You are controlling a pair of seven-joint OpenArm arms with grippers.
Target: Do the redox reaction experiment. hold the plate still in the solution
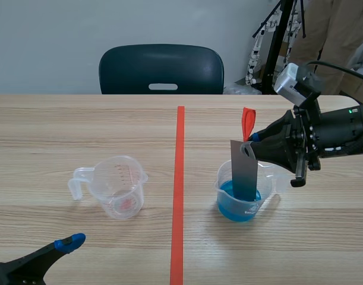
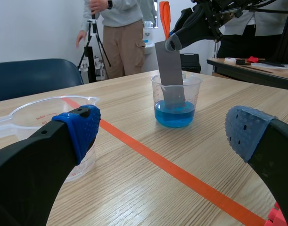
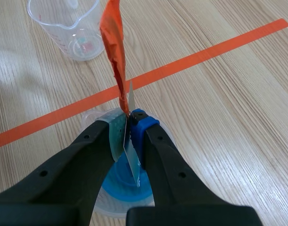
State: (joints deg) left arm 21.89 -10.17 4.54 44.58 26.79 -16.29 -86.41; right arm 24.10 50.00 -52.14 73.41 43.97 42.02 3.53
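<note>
Right pincer (image 3: 129, 126) pinches thin grey metal plate (image 1: 245, 173) upright, lower end immersed in clear plastic cup of blue liquid (image 1: 238, 205), right side. Left pincer (image 2: 163, 129) spread, near left.

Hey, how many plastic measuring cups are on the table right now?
2. The empty cup stands left of the tape line; the cup of blue solution stands right of it, with the grey plate held in it by the right gripper. None looks hidden.

We see a grey plate (image 1: 245, 172) with an orange-red strip (image 1: 247, 123) in blue solution (image 1: 239, 209), right of centre. Left of centre, the clear cup (image 1: 119, 187) bears red markings. The pale wood-grain desk (image 1: 80, 130) carries an orange-red line (image 1: 179, 196); the right tool (image 1: 251, 139) is black.
</note>
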